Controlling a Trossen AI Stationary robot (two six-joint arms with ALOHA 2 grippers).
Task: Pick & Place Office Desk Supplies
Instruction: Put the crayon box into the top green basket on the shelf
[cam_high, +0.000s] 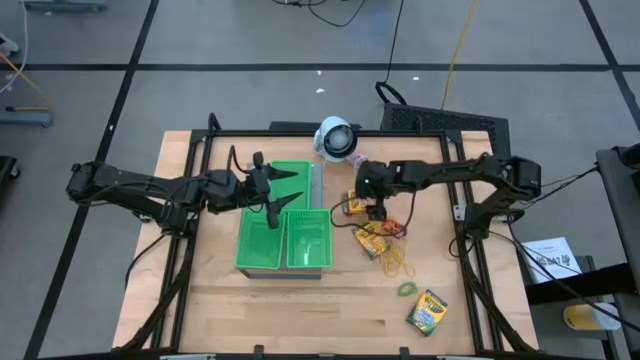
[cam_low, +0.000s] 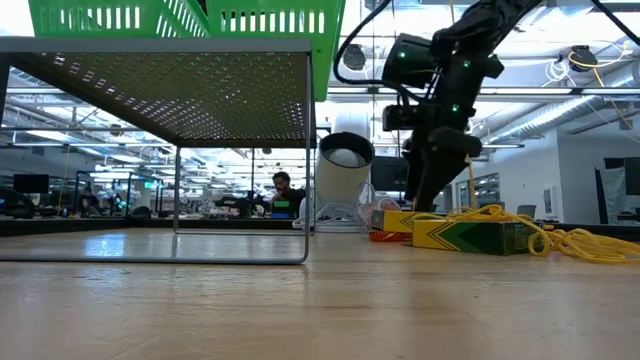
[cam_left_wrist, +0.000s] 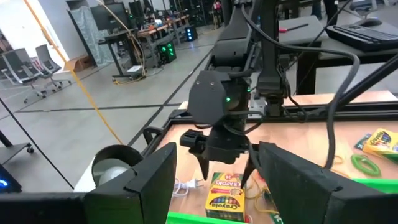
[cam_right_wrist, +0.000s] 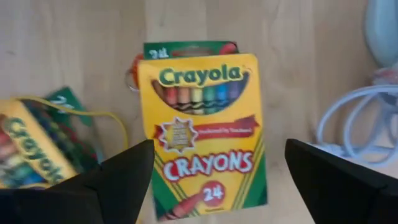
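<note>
Three yellow-and-green crayon boxes lie flat on the table: one (cam_high: 357, 204) (cam_right_wrist: 202, 124) near the white device, one (cam_high: 374, 240) with band loops on it, and one (cam_high: 428, 312) near the front right. Tan-yellow rubber bands (cam_high: 396, 262) and a green loop (cam_high: 406, 289) lie between them. My right gripper (cam_high: 376, 210) (cam_right_wrist: 217, 149) is open and points down just above the first box, one finger on either side and not touching it. My left gripper (cam_high: 274, 193) (cam_left_wrist: 216, 152) is open above the green trays.
Three green trays (cam_high: 283, 240) sit on a raised perforated metal shelf (cam_low: 180, 80) left of centre. A white round device (cam_high: 337, 138) with its cord (cam_right_wrist: 348, 124) stands by the far edge, close to the first box. Bare wood lies along the near edge.
</note>
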